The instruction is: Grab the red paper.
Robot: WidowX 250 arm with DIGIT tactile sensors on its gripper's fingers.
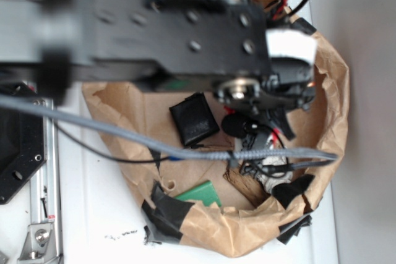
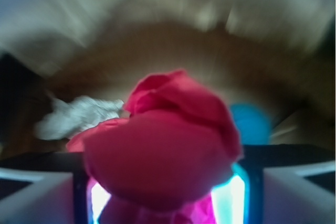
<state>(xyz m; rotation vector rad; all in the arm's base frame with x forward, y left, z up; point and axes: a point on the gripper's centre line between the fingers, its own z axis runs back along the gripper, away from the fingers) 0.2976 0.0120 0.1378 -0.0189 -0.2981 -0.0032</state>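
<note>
One relation that matters: the bright red crumpled paper wad (image 2: 163, 145) is seen right between the black gripper's (image 2: 163, 203) fingers in the wrist view, not off to any side.
Where the paper sits: dead centre and very close to the wrist camera, filling the lower middle of that view, with its bottom folds tucked down between the two glowing finger pads (image 2: 233, 198).
Gripper state: it looks to be pinched onto the red wad, judging from how the paper bulges out over the fingers; actual pad contact can't be made out through the blur, so that's a read, not a fact.
Long axis: none really, the wad is roundish, so no approach angle is favoured.
Behind it: a smaller crumpled white paper wad (image 2: 79, 114) is seen back and to the left of frame, and a teal ball (image 2: 251, 121) back and to the right, both apart from the red one.
Exterior view: the red wad is hidden by the black robot arm (image 1: 154, 29) over the crumpled brown paper nest (image 1: 334, 91); a black square pouch (image 1: 193, 119) and a green flat piece (image 1: 201, 193) are seen lying inside it.
Arm choice: only one arm here, so nothing to pick.
Judgement: the grab looks mostly done; a lift is probably what's left, and loose folds could slip if the pinch is shallow.
</note>
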